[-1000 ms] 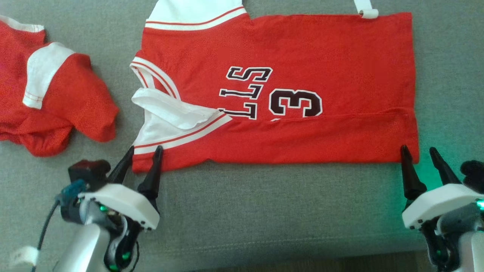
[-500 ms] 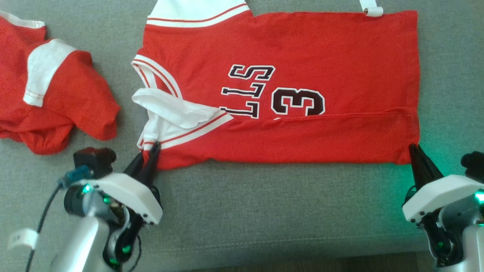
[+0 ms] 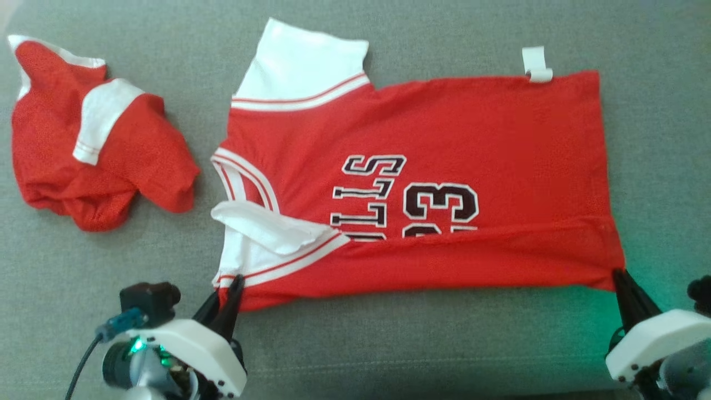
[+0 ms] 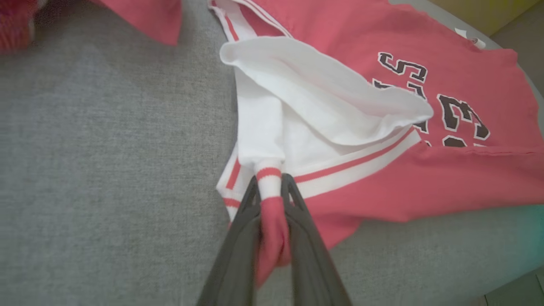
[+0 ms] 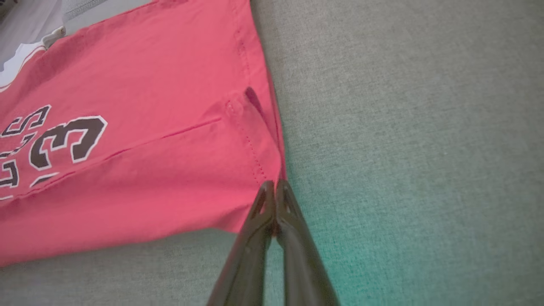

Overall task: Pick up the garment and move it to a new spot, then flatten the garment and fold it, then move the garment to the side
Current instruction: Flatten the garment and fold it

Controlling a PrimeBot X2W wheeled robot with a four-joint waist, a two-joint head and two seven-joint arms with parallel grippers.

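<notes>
Left gripper [image 3: 226, 288] pinching one near corner of the red shirt [image 3: 455, 122], right gripper [image 3: 620, 276] pinching the other, shirt spread flat between them.

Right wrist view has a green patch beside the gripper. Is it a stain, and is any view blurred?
Likely light, not a stain: in the right wrist view a soft teal glow tints the couch by the right gripper; the head view shows the same glow there; the left wrist view blurs the left gripper and the pinched jersey corner nearest the lens.
</notes>
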